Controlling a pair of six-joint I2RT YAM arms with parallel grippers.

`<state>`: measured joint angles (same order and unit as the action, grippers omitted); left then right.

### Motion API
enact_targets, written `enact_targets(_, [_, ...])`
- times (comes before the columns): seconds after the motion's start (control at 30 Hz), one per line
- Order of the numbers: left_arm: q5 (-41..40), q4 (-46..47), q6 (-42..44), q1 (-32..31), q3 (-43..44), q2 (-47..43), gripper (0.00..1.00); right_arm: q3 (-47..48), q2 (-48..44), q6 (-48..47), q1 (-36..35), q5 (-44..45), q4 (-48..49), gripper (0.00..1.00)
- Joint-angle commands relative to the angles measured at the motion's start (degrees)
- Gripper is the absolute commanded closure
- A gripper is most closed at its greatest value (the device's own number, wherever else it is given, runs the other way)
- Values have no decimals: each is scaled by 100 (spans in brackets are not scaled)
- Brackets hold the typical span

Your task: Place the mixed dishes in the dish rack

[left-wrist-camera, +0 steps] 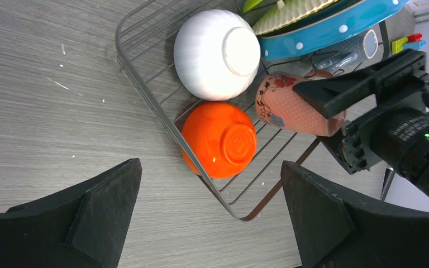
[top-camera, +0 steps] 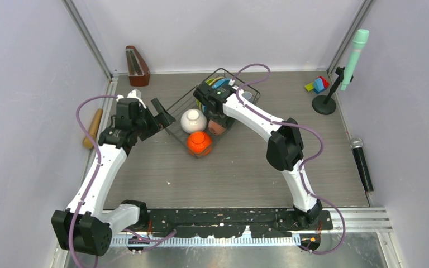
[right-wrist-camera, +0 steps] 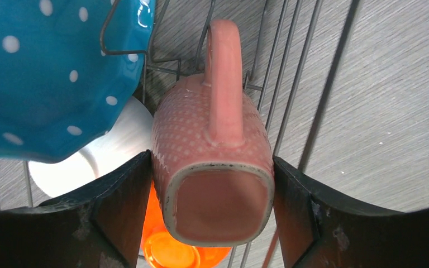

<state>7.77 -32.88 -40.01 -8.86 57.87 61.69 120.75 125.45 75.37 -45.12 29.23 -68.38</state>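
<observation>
The dish rack (top-camera: 181,104) is a black wire basket at the table's middle back. In it lie the white bowl (top-camera: 193,120) and orange bowl (top-camera: 199,143), both upside down, with the dotted blue plate (left-wrist-camera: 324,25), yellow plate (left-wrist-camera: 290,11) and a lime-green edge (left-wrist-camera: 254,4) standing behind. My right gripper (right-wrist-camera: 215,212) is shut on the pink mug (right-wrist-camera: 212,139), held upside down and tilted low inside the rack beside the bowls. The mug also shows in the top view (top-camera: 218,128). My left gripper (left-wrist-camera: 209,218) is open and empty over the table just outside the rack's near-left corner.
A wooden metronome (top-camera: 137,66) stands at the back left and a wooden stick (top-camera: 93,127) lies along the left wall. Toy blocks (top-camera: 317,85), a stand with a green microphone (top-camera: 352,56) and a black microphone (top-camera: 361,162) are at the right.
</observation>
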Motion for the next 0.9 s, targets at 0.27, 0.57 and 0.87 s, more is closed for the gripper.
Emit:
enact_targets(0.27, [176, 222, 91, 25, 17, 31, 1, 510, 182, -80, 40, 189, -64, 17])
enact_targets(0.57, [26, 160, 272, 25, 70, 8, 0, 585, -410, -557, 40, 517, -165, 1])
enact_targets(0.87, [-99, 178, 870, 25, 81, -188, 0, -429, -1821, -2496, 39, 947, 784, 0])
